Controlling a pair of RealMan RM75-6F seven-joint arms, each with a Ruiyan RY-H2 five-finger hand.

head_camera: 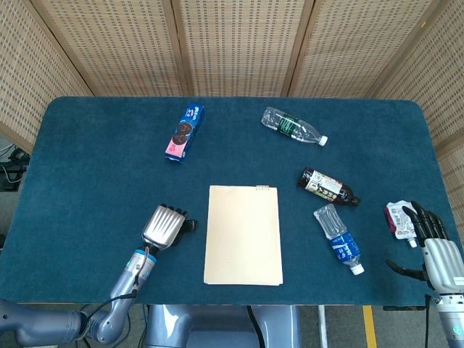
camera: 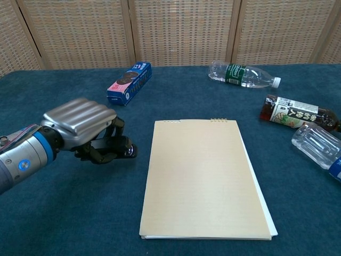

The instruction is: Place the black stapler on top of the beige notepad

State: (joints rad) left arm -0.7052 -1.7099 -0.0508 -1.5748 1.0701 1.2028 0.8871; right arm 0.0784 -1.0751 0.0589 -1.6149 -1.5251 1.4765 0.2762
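Toward the worktop's [head_camera: 87, 145] near left corner, the left hand [camera: 80, 125] has its fingers [camera: 109, 144] curled around the black stapler [camera: 120, 151], which appears raised just off the cloth, so the pickup looks done. To its right, the beige notepad [camera: 200, 178] near the front edge lies bare, leaving carry and placement. Near the right corner, the right hand [head_camera: 441, 254] holds nothing, fingers extended.

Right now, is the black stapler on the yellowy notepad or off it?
Off it. The stapler is gripped in the left hand, just left of the beige notepad, which lies flat with nothing on it.
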